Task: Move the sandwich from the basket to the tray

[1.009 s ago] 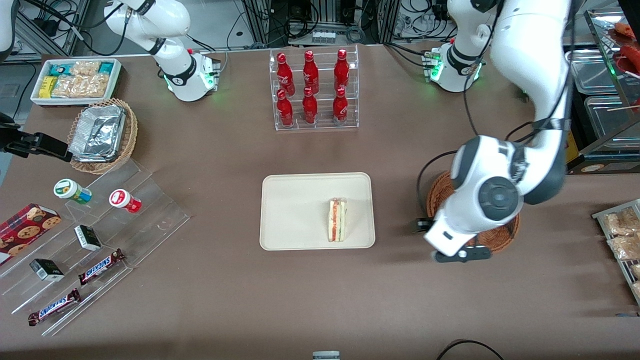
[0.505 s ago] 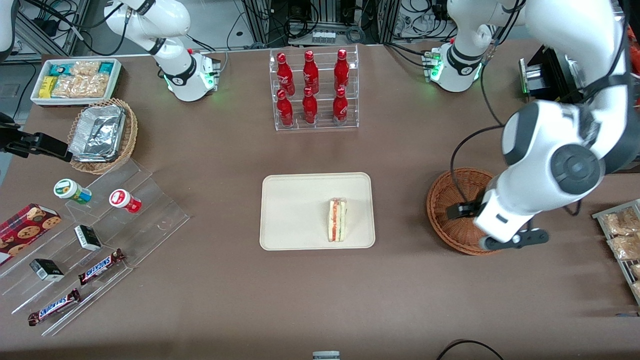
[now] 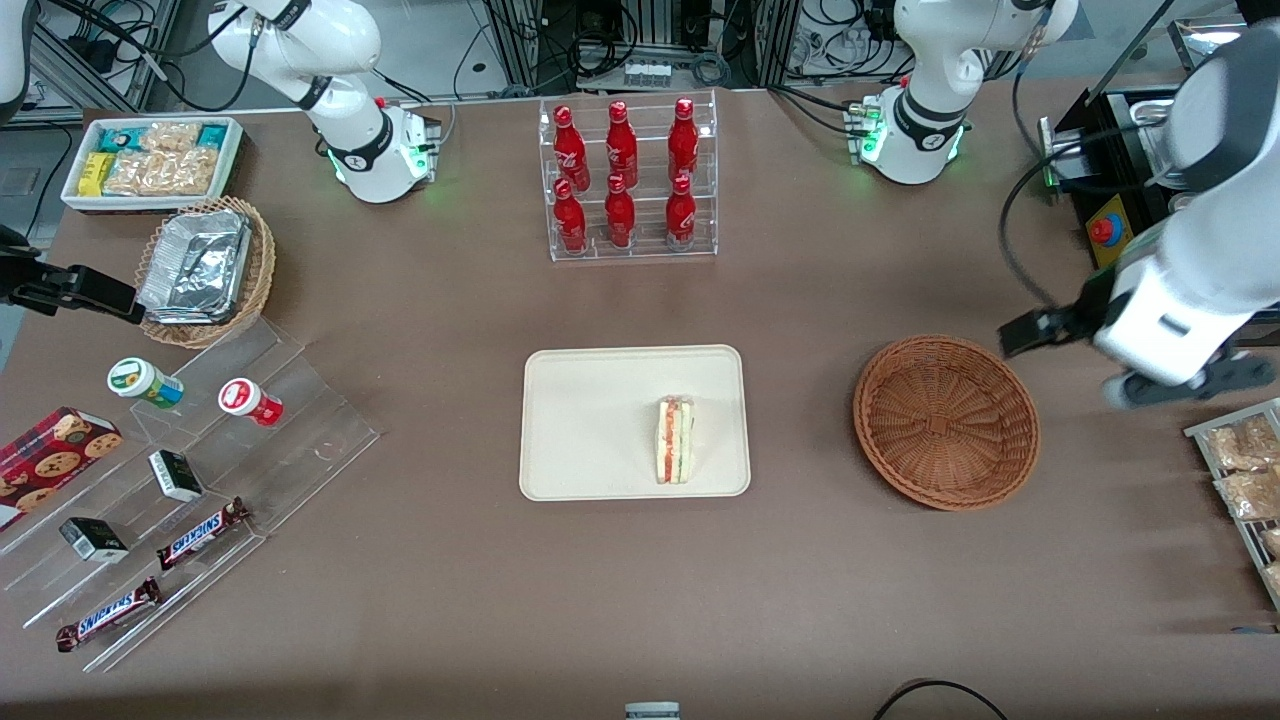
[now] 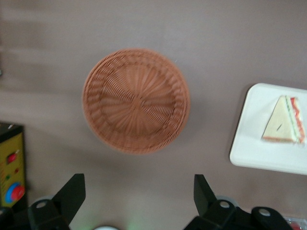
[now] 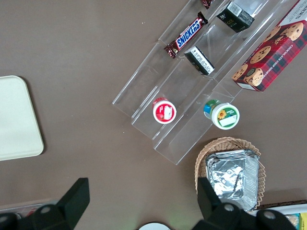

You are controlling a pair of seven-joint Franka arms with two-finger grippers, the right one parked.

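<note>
Your left gripper [image 4: 135,203] is high above the table with its two black fingers [image 4: 71,194] spread wide apart and nothing between them. In the front view the gripper [image 3: 1165,385] shows at the right edge of the frame, just above the rack of bagged beige snacks [image 3: 1240,470] at the working arm's end of the table, and clear of the basket.

The reddish-brown wicker basket [image 3: 946,422] sits right of centre in the front view, with only its woven bottom showing inside. The wrist camera looks straight down into the same basket [image 4: 135,100] and you can see the weave all the way across.

The sandwich [image 3: 674,440] lies in the cream tray [image 3: 590,420] at the middle of the frame, in the part of the tray nearest the basket, with its red, green and white filling edge showing. The wrist view catches the same wedge [image 4: 284,126] on the corner of the tray [image 4: 252,148]. Tray and basket are well apart on the brown table [image 3: 450,300].

Farther from the front camera than the tray, at upper centre, you have a clear rack of red bottles [image 3: 627,180]. At the left of the frame, toward the parked arm's end, there is a tan wicker basket with foil trays [image 3: 203,270], a white tub of snack packets [image 3: 152,160], and clear stepped shelves with Snickers bars [image 3: 203,533].
</note>
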